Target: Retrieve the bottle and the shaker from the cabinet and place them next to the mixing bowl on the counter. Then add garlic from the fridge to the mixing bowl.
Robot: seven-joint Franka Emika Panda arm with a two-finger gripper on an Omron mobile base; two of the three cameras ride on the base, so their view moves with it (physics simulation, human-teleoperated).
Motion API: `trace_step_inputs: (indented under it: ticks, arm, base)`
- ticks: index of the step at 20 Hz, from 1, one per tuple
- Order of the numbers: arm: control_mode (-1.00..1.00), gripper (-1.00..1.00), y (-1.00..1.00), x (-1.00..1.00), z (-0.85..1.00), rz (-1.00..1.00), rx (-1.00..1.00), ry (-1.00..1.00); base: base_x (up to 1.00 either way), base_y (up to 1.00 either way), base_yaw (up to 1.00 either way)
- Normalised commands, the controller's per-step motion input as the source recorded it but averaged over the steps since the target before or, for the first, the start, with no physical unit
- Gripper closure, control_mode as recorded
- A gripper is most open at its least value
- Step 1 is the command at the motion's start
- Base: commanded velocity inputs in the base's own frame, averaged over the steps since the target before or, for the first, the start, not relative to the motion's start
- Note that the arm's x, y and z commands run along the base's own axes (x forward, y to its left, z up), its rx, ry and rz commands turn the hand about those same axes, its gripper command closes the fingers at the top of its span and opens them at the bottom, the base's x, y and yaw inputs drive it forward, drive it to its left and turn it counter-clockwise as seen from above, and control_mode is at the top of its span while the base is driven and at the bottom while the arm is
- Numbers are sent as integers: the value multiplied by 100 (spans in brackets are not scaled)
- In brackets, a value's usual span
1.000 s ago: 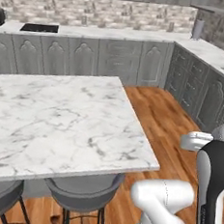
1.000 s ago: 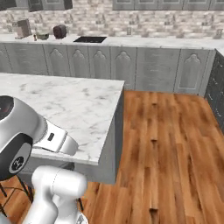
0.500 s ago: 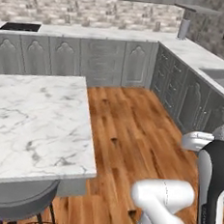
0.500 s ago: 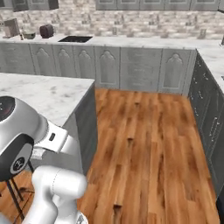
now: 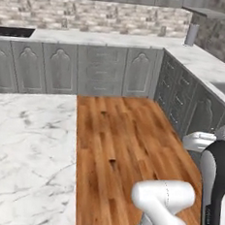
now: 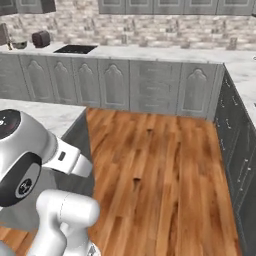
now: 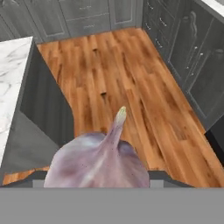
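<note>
Wood floor (image 7: 131, 78) and grey base cabinets (image 5: 104, 70) lie ahead of me. My gripper (image 7: 98, 181) grasps the garlic (image 7: 98, 162), tip pointing forward.

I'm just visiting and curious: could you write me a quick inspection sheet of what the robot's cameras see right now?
Surface: white marble island; pale counter along the back wall.
Job's things: garlic, pointed tip up, fills the foreground in the hand view.
Clutter: dark appliance on the far counter; grey canister in the corner.
Claw: shut on the garlic.
Cables: nothing seen.
Surroundings: wood floor, grey base cabinets, stone backsplash.
</note>
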Motion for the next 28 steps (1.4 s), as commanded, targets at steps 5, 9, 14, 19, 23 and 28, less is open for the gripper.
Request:
trace_step_inputs:
  ticks: [5,9,14,19,23,28]
  arm:
    - [100,100,0,0,0,0,0,0]
    - [100,100,0,0,0,0,0,0]
    - [100,100,0,0,0,0,0,0]
    - [100,100,0,0,0,0,0,0]
    - [100,100,0,0,0,0,0,0]
    - [100,100,0,0,0,0,0,0]
  base:
    - [100,-16,0]
    - [100,-73,19]
    - [98,-98,50]
    - [98,-82,57]
    - [100,-53,59]
    - [100,-57,50]
